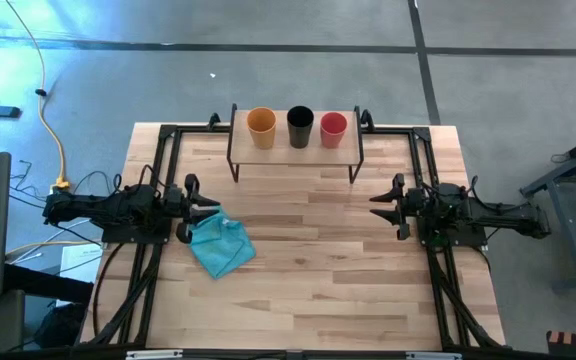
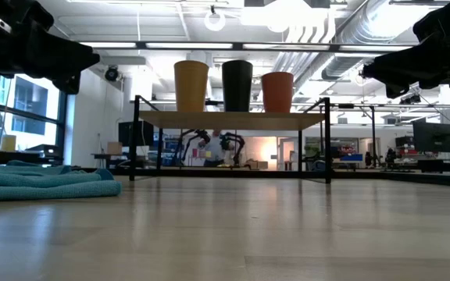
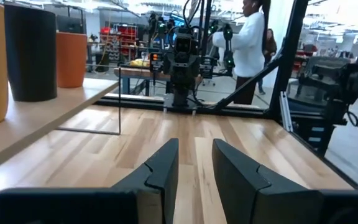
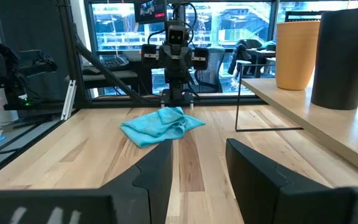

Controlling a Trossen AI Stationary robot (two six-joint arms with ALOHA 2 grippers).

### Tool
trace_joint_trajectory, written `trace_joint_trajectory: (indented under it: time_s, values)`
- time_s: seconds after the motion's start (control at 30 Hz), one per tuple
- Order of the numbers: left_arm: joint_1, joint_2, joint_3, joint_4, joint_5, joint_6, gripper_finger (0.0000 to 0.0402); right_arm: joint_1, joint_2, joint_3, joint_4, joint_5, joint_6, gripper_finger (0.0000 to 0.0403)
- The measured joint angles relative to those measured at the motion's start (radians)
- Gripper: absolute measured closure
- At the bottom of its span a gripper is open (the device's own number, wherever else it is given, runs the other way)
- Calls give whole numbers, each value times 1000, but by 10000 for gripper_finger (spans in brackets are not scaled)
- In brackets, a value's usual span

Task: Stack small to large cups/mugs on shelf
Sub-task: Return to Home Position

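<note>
The yellow-orange cup [image 1: 261, 122], black cup [image 1: 300, 120] and red cup [image 1: 333, 125] are noted in 1 row on the shelf [image 1: 293, 150] (side by side, not nested), and with the left gripper [image 1: 208, 208] and right gripper [image 1: 376, 206] both held apart and empty, only the light blue cloth [image 1: 220, 245] just beside the left gripper could be snagged by a low sweep.

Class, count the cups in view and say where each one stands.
3, in a row on the shelf: yellow-orange cup at its left end, black cup in the middle, red cup at its right end. None seems hidden.
</note>
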Motion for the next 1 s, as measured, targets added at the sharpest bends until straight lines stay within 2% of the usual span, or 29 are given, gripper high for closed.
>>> trace_joint_trajectory:
  time_s: [0.3,1.0]
  values:
    - [0,0,0,0,0,67,314,0,0,0,0,0,0,261]
    - [0,0,0,0,0,68,314,0,0,0,0,5,0,261]
